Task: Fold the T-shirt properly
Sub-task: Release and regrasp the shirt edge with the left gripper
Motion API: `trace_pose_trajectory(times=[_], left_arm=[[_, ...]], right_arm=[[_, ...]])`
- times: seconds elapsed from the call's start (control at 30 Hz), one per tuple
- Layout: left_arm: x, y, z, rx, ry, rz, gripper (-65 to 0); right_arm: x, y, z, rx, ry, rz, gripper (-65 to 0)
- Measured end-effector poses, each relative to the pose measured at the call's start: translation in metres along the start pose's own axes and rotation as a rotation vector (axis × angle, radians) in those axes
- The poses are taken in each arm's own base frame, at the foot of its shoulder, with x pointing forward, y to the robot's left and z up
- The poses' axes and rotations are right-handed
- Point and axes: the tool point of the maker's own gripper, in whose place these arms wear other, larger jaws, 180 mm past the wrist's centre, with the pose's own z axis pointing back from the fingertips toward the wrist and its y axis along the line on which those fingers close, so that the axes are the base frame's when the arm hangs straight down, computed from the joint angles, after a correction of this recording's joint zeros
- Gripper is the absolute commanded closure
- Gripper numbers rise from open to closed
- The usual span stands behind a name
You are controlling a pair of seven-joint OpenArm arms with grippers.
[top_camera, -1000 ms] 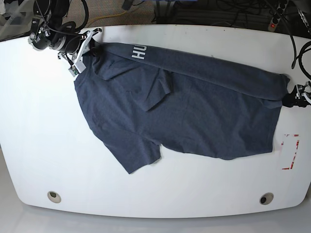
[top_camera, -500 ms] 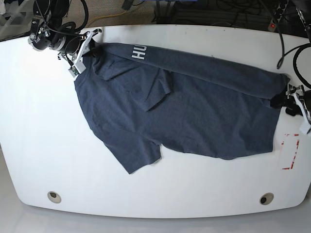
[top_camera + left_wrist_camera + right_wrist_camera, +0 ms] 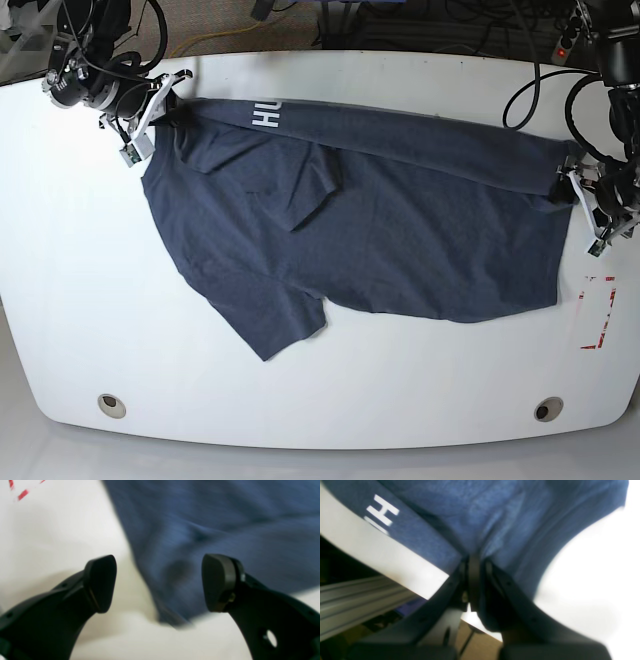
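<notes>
Base view: I see the dark slate-blue heathered cotton T-shirt [image 3: 370, 220] spread across the white rounded table [image 3: 80, 300], one short sleeve pointing toward the near edge, white letters "HU" showing on a folded band along the far edge. My right gripper [image 3: 165, 98] is at the garment's far corner on this view's left. My left gripper [image 3: 582, 195] sits at the opposite end of the cloth, beside a red-and-white dashed rectangle marking [image 3: 598, 312] on the table.

Left wrist view: the picture is blurred. The two black fingers [image 3: 100, 582] of the left gripper [image 3: 159, 582] stand wide apart, released, nothing clamped. A corner of the T-shirt [image 3: 212, 525] lies below and between them on the table [image 3: 57, 530]; whether either finger touches it, I cannot tell.

Right wrist view: the right gripper [image 3: 475, 565] is clenched, a bunch of the T-shirt [image 3: 480, 517] pinched between its jaws. A white "H" shows on the cloth near the table [image 3: 377, 557] edge.
</notes>
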Motion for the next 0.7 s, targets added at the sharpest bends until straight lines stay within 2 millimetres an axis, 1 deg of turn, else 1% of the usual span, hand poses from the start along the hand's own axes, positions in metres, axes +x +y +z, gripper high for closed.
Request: trace_pose_trajectory(times=[0.03, 0.1, 0.2, 0.23, 0.4, 0.43, 0.47, 0.5, 0.57, 0.67, 0.7], left_arm=[[-0.009, 0.002, -0.005, 0.005, 0.021, 0.011, -49.2], [-0.017, 0.004, -0.013, -0.002, 0.022, 0.038, -49.2], [-0.034, 0.005, -0.026, -0.018, 0.04, 0.087, -49.2], [-0.035, 0.005, -0.03, -0.026, 0.038, 0.09, -49.2], [-0.024, 0.0, -0.046, -0.065, -0.009, 0.081, -49.2], [-0.023, -0.002, -0.048, -0.073, -0.024, 0.087, -49.2], [-0.021, -0.002, -0.05, -0.077, -0.048, 0.095, -49.2], [-0.021, -0.001, -0.049, -0.078, -0.058, 0.105, -49.2], [-0.023, 0.001, -0.048, -0.075, -0.055, 0.106, -49.2], [-0.024, 0.001, -0.048, -0.074, -0.046, 0.105, -49.2], [-0.024, 0.001, -0.048, -0.075, -0.046, 0.106, -49.2]], right_arm=[[0.001, 0.003, -0.001, 0.01, -0.008, -0.002, 0.0], [0.002, 0.004, -0.002, 0.016, -0.01, -0.002, 0.0], [-0.001, 0.0, 0.001, 0.004, 0.008, 0.007, 0.0], [-0.002, -0.003, 0.002, -0.001, 0.011, 0.012, 0.0], [-0.008, -0.02, 0.002, -0.014, 0.043, -0.009, 0.0], [-0.007, -0.022, 0.002, -0.017, 0.044, -0.009, -2.9], [-0.006, -0.025, 0.003, -0.021, 0.044, -0.009, -7.8], [-0.005, -0.029, 0.004, -0.026, 0.043, -0.006, -11.3], [-0.001, -0.036, 0.009, -0.04, 0.036, -0.004, -22.0], [0.007, -0.055, 0.021, -0.101, 0.017, -0.006, -34.4], [0.01, -0.062, 0.027, -0.125, 0.012, -0.004, -37.3]])
